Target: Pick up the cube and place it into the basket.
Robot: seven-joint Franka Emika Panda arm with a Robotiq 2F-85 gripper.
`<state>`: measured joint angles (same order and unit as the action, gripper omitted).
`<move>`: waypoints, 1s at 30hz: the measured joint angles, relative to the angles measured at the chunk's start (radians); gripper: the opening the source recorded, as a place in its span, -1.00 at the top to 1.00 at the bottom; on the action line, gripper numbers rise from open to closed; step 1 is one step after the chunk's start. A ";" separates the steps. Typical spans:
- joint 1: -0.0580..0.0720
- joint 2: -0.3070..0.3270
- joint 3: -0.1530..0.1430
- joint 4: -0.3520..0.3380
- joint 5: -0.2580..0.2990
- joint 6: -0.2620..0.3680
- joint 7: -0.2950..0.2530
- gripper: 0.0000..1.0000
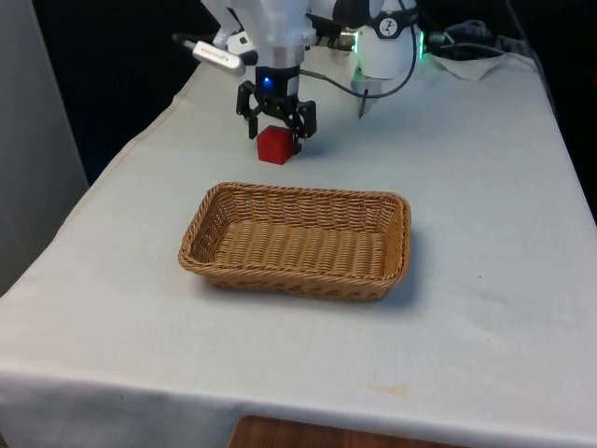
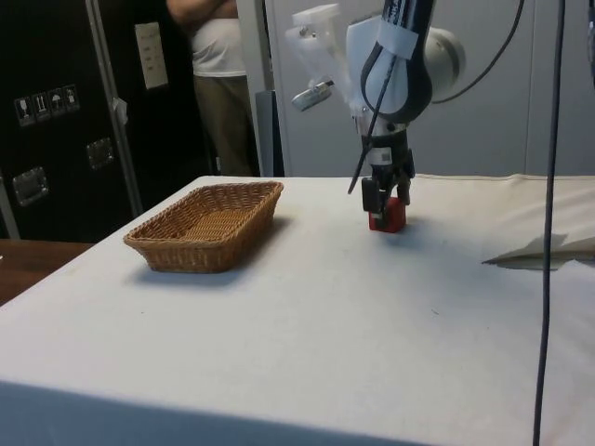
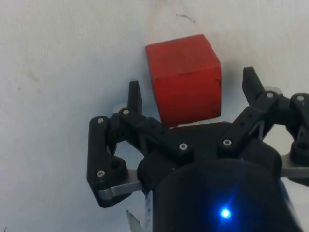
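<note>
Now red cube, matte, betw open gripper

We record: red cube, resting flat on the white cloth; oblong woven wicker basket, upright, well apart from it.

Count on the white-clothed table: one small red cube, standing just beyond the far rim of the basket. One rectangular woven wicker basket. One crumpled white cloth or paper, well beyond the basket. One person standing behind the basket.
</note>
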<state>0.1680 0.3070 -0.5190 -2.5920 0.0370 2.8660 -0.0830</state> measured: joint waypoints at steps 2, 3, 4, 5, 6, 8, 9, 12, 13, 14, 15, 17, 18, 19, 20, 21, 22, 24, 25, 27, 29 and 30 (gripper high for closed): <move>0.000 0.006 0.001 0.000 0.000 0.010 0.003 -1.00; 0.000 0.006 0.001 0.000 0.000 0.010 0.003 -1.00; 0.000 0.008 0.001 0.000 0.000 0.013 0.003 -1.00; 0.000 0.009 0.002 0.000 0.000 0.013 0.003 -1.00; 0.000 0.009 0.002 0.000 0.000 0.013 0.003 -1.00; 0.000 0.009 0.001 0.000 0.000 0.013 0.003 -1.00; 0.000 0.009 0.001 0.000 0.000 0.013 0.003 -1.00; 0.000 0.009 0.001 0.000 0.000 0.013 0.003 -1.00; 0.000 0.009 0.001 0.000 0.000 0.013 0.003 -1.00; 0.000 0.009 0.001 0.000 0.000 0.013 0.003 -1.00; 0.000 0.009 0.001 0.000 0.000 0.013 0.003 -1.00; 0.000 0.009 0.001 0.000 0.000 0.013 0.003 -1.00; 0.000 0.009 0.001 0.000 0.000 0.013 0.003 -1.00; 0.000 0.009 0.001 0.000 0.000 0.013 0.003 -1.00; 0.000 0.009 0.001 0.000 0.000 0.013 0.003 -0.87; 0.000 0.009 0.001 0.000 0.000 0.013 0.002 -0.68; 0.000 0.009 0.001 0.000 0.000 0.013 0.002 -0.46; 0.000 0.009 0.001 0.000 0.000 0.013 0.002 -0.23; 0.000 0.009 0.001 0.000 0.000 0.013 0.002 0.23; 0.000 0.009 0.001 0.000 0.000 0.013 0.002 0.65; 0.000 0.009 0.001 0.000 0.000 0.013 0.002 1.00; 0.000 0.009 0.001 0.000 0.000 0.013 0.002 1.00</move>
<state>0.1680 0.3160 -0.5180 -2.5920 0.0370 2.8790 -0.0810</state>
